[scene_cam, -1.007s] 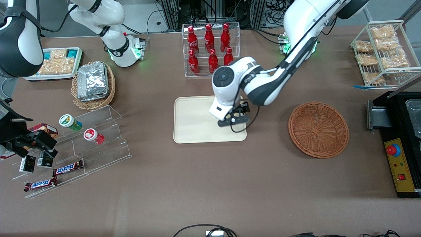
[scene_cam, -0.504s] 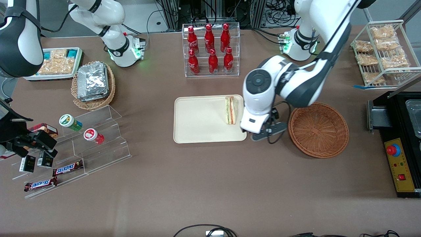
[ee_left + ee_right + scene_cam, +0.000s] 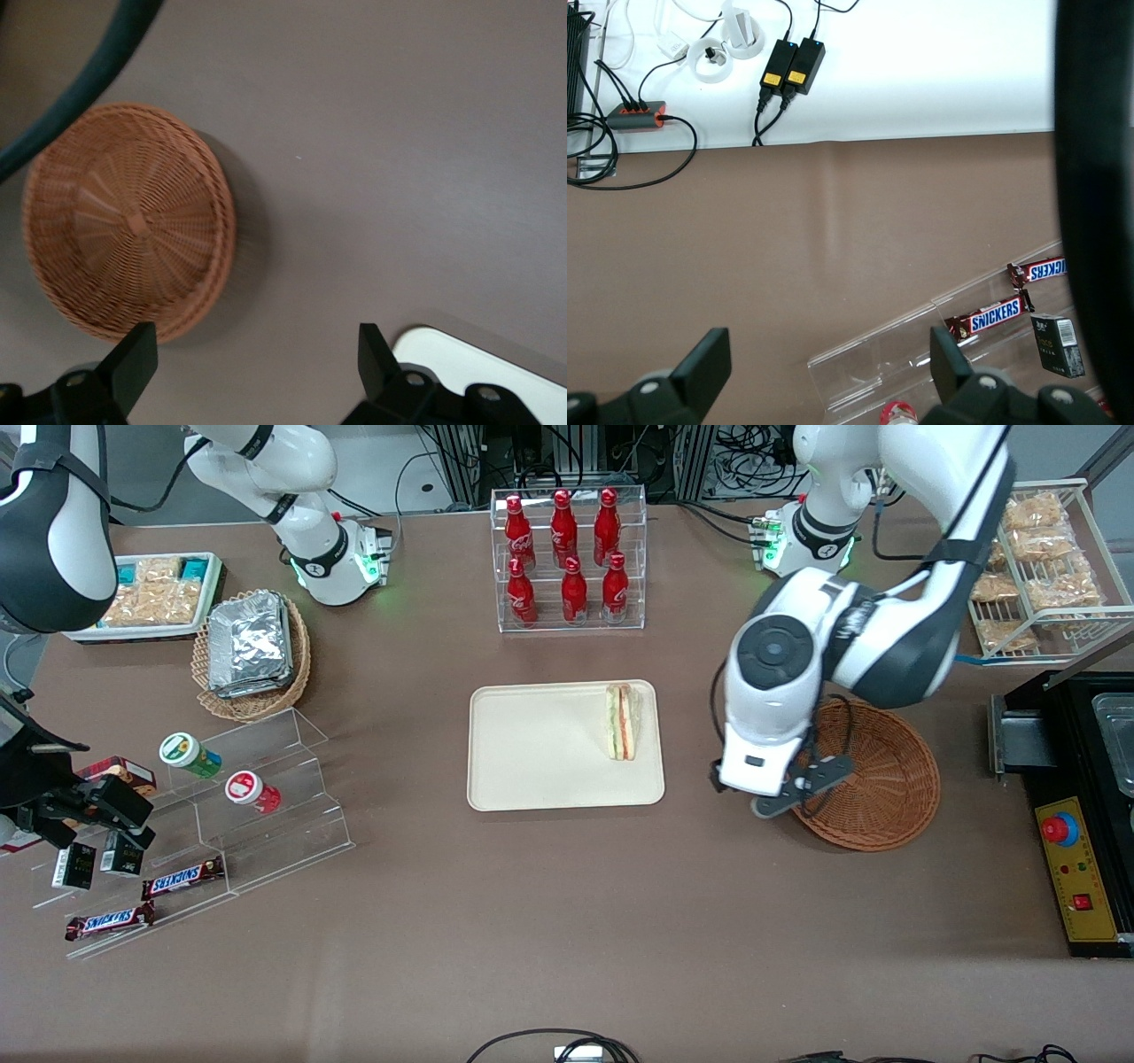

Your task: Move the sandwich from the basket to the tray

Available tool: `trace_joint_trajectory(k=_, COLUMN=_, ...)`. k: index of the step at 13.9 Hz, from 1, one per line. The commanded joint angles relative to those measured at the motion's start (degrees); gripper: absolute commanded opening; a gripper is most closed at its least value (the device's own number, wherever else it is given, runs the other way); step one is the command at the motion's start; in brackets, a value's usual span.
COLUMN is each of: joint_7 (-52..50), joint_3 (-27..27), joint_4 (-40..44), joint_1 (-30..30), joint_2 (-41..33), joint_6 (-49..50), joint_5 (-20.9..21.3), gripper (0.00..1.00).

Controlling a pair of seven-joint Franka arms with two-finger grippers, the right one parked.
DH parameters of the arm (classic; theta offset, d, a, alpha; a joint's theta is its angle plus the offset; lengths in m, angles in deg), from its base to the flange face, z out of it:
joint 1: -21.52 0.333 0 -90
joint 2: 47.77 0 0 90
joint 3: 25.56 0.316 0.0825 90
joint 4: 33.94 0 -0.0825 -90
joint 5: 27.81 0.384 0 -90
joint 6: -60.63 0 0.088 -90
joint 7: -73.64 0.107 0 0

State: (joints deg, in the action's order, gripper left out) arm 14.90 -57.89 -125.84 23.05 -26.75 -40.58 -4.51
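Gripper (image 3: 257,363) on your left arm hangs above the table btw the tray (image 3: 532,771) and the wicker basket (image 3: 873,797), fingers (image 3: 133,359) spread wide, nothing in them. Sandwich (image 3: 623,721) sits on the tray, at its edge twd the basket, w/ the filling stripes facing up. Basket's got nothing in it.

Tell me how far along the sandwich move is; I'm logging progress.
Done: the sandwich lies on the tray, and the basket holds nothing. In hand: nothing; the gripper hangs open between tray and basket. Left: seemingly nothing.
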Motion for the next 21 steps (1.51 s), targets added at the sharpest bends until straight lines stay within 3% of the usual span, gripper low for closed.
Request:
trace_joint_trajectory(k=1, joint_7=8.2, joint_3=0.4, joint_4=0.0, joint_1=4.4, joint_2=-4.3, joint_6=2.1, joint_5=-3.2, gripper=1.00)
trace_joint_trajectory(k=7, joint_7=35.8, joint_3=14.4, joint_4=-0.3, joint_1=5.1, joint_2=-12.9, joint_6=8.6, joint_5=-15.0, gripper=1.00)
trace_joint_trajectory(k=9, joint_7=42.5, joint_3=15.8, joint_4=-0.2, joint_1=5.2, joint_2=-14.7, joint_6=11.3, joint_5=-15.7, gripper=1.00)
trace_joint_trajectory(k=13, joint_7=53.9, joint_3=20.8, joint_4=0.1, joint_1=5.2, joint_2=-18.1, joint_6=14.4, joint_5=-21.6, gripper=1.00)
trace_joint_trajectory(k=16, joint_7=62.3, joint_3=21.8, joint_4=2.2, joint_1=5.0, joint_2=-19.3, joint_6=18.3, joint_5=-22.3, gripper=1.00)
trace_joint_trajectory(k=21, joint_7=63.5, joint_3=21.7, joint_4=4.5, joint_1=4.1, joint_2=-19.4, joint_6=19.7, joint_5=-21.9, gripper=1.00)
